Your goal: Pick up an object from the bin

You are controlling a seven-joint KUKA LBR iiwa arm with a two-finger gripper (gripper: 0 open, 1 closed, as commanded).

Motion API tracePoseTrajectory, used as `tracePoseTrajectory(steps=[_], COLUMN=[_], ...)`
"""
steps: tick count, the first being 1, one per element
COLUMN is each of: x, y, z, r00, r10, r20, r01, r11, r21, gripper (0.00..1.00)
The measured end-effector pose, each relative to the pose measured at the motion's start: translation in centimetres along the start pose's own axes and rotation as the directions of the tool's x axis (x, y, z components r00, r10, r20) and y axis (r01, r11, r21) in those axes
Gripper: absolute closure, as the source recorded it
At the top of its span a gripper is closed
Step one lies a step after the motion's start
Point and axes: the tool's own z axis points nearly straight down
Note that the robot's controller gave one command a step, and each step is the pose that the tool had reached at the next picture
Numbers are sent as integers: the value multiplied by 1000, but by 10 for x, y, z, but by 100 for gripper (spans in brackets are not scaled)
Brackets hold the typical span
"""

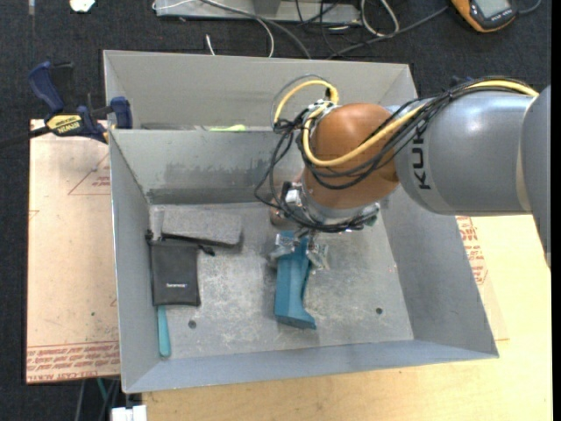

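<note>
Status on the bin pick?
Gripper low over mid-bin, at top end of blue elongated plastic piece. Grip unconfirmed. Grey block, black flat pouch, thin blue stick lie apart, by view's left wall.

The arm (pixel 478 152) is a thick, smooth silver-grey tube at 3 o'clock, with the black letters "KU" readable on its side near the wrist. An orange dome cover (pixel 351 143) caps the wrist; black cables (pixel 337 182) lie strapped across it, and a yellow cable (pixel 307 82) loops off toward 11 o'clock and runs back along the arm's top. At the cover's 7 o'clock is the gripper (pixel 298 251), small and of dull metal.
</note>
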Motion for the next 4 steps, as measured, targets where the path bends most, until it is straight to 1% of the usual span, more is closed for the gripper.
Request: tracePoseTrajectory(steps=[1,2,3,4], x=[3,8,15,9], y=[7,-8,-15,-10], z=[-54,-67,-22,-56], r00=[1000,999,955,971], r10=[-21,-35,-295,-237], r20=[1,5,4,5], r01=[21,35,295,237], r11=[1000,999,955,971], r21=[-5,8,1,-10], gripper=[100,100,100,100])
